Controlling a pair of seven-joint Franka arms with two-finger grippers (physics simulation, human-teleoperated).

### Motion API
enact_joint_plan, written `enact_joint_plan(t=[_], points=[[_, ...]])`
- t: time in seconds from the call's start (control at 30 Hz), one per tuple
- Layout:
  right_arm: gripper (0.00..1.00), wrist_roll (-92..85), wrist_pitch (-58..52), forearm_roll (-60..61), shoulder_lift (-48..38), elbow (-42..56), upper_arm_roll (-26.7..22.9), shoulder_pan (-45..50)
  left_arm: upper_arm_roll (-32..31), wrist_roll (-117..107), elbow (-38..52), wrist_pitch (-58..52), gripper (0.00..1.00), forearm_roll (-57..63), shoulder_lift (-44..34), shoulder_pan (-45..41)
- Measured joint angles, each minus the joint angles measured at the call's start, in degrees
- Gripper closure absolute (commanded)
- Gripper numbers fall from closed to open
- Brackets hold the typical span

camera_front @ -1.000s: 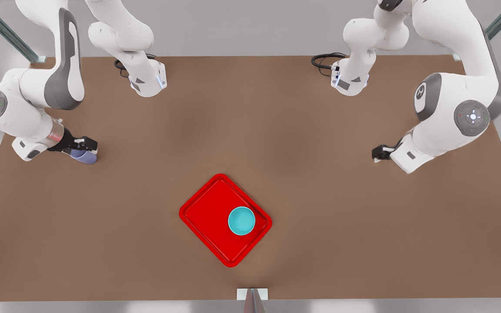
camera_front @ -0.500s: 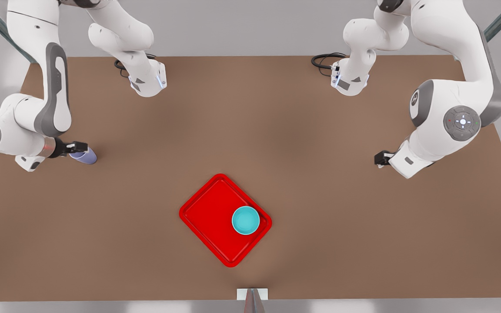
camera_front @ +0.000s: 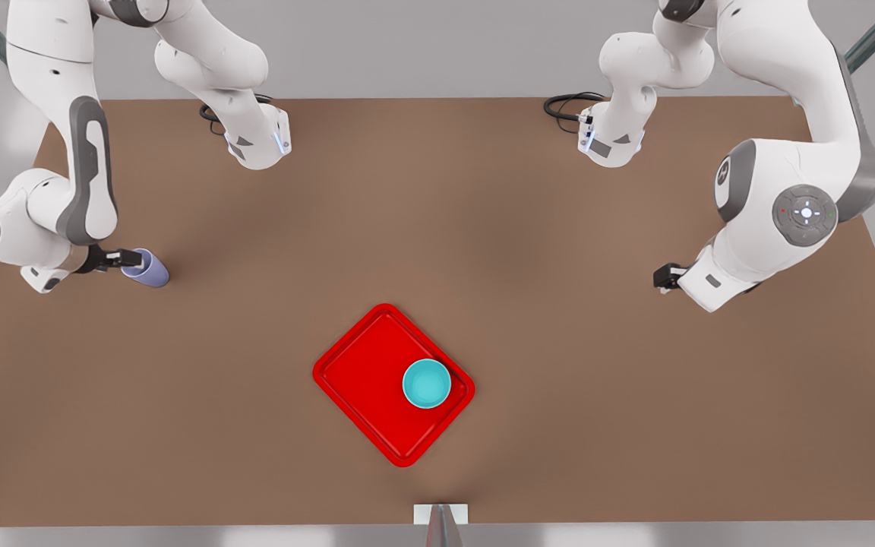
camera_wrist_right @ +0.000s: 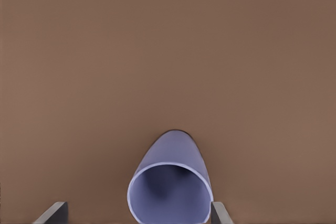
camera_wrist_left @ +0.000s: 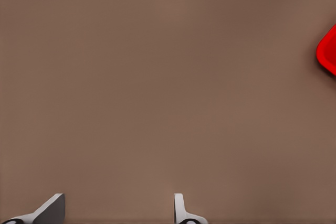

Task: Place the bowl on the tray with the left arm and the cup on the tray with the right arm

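The bowl (camera_front: 427, 384) was set on the tray (camera_front: 361, 380). The cup (camera_front: 147, 268) was flanked — not squeezed — by the spread right gripper (camera_front: 124, 260). The left gripper (camera_front: 664, 276) was spread too — empty.

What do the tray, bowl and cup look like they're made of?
Tray: looks like glossy moulded plastic, given its uniform bright red and smooth rounded rim.
Bowl: plain teal, smooth and matte; plastic or glazed ceramic, can't tell which.
Cup: thin-walled lavender with an even, unpatterned surface, probably plastic.
All are simulator renders, so these are guesses.
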Motion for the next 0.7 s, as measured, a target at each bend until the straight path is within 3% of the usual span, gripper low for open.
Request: enact_joint_plan(t=[0.67,0.7], points=[[0.00,-7.29,16.38,0.08,4.18,-10.60,-1.05,-4.97,0.02,0.08,0.00,0.00,0.00,0.10,0.01,0.04],[0.09,-7.29,17.62,0.09,4.27,-11.25,-0.98,-4.94,0.01,0.08,0.00,0.03,0.00,0.10,0.01,0.03]])
